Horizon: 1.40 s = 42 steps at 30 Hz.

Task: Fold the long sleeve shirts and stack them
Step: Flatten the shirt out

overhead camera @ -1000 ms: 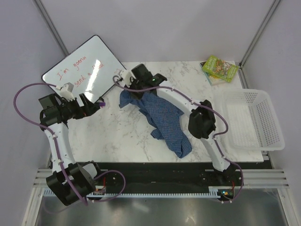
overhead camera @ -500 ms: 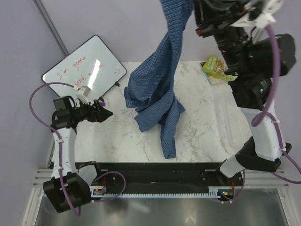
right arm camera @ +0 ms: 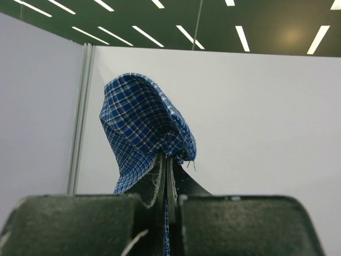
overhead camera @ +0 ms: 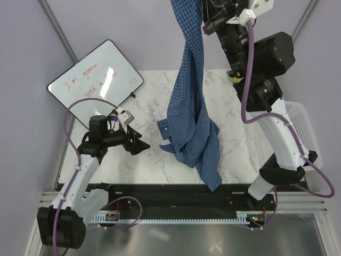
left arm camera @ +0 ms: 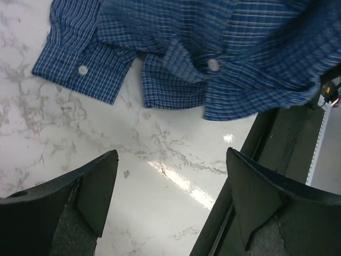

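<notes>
A blue checked long sleeve shirt [overhead camera: 189, 85] hangs in a long twisted column from high above the table. Its lower bunch [overhead camera: 198, 140] rests on the white marble top, with one end reaching the front edge. My right gripper [right arm camera: 166, 160] is raised to the top of the overhead view [overhead camera: 212, 15] and is shut on a fold of the shirt [right arm camera: 144, 117]. My left gripper [overhead camera: 140, 144] stands open low over the marble, just left of the bunch and apart from it. In the left wrist view a buttoned cuff [left arm camera: 74, 66] and shirt folds [left arm camera: 224, 48] lie beyond the open gripper [left arm camera: 171, 160].
A whiteboard [overhead camera: 96, 72] with red writing leans at the back left. A green book [overhead camera: 241, 74] lies at the back right, partly behind my right arm. A white mesh basket [overhead camera: 305, 133] stands at the right edge. A black rail [overhead camera: 176, 193] runs along the front.
My right arm has lifted the shirt from a heap on the table to hang high above it. My left arm swung right towards the shirt's lower end, its jaws narrowing slightly.
</notes>
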Available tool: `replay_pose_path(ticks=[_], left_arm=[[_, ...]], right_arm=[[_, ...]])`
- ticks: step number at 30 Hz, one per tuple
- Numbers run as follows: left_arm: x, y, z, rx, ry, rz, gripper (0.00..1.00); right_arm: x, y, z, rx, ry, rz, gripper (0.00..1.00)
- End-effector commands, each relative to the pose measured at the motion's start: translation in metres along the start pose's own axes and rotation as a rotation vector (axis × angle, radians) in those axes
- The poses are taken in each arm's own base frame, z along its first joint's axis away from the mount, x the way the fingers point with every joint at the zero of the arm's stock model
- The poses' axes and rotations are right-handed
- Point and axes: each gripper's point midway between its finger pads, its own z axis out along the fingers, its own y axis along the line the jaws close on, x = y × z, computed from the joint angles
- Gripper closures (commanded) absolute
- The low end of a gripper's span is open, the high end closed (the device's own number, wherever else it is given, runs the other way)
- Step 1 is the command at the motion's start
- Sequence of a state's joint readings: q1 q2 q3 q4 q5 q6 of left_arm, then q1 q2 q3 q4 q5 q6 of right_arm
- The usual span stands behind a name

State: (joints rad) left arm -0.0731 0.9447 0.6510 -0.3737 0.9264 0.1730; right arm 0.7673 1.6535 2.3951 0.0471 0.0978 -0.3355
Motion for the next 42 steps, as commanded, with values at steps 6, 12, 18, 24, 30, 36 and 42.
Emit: replay_pose_path(ticks=[6, 12, 18, 24, 30, 36, 42], left_arm=[[-0.054, -0.06, -0.016, -0.01, -0.238, 0.23, 0.21], [-0.071, -0.052, 0.012, -0.136, -0.253, 0.163, 0.21], [-0.085, -0.037, 0.045, -0.186, -0.255, 0.158, 0.22], [-0.083, 0.001, 0.055, -0.336, -0.199, 0.148, 0.81], [-0.106, 0.019, 0.038, -0.346, -0.243, 0.129, 0.98], [-0.153, 0.06, 0.03, -0.409, -0.235, 0.112, 0.98], [-0.21, 0.057, 0.021, -0.362, -0.279, 0.171, 0.98]], right_arm=[[-0.037, -0.025, -0.004, 0.097, -0.104, -0.022, 1.0], [-0.036, -0.024, -0.003, 0.097, -0.11, -0.022, 1.0], [-0.041, -0.024, -0.004, 0.092, -0.119, -0.019, 1.0], [-0.046, -0.032, -0.012, 0.119, -0.102, -0.046, 1.0], [-0.047, -0.03, -0.036, 0.058, -0.038, -0.056, 1.0], [-0.005, 0.027, -0.1, -0.275, 0.171, 0.005, 1.0], [0.092, 0.091, -0.224, -0.647, 0.567, 0.048, 1.0]])
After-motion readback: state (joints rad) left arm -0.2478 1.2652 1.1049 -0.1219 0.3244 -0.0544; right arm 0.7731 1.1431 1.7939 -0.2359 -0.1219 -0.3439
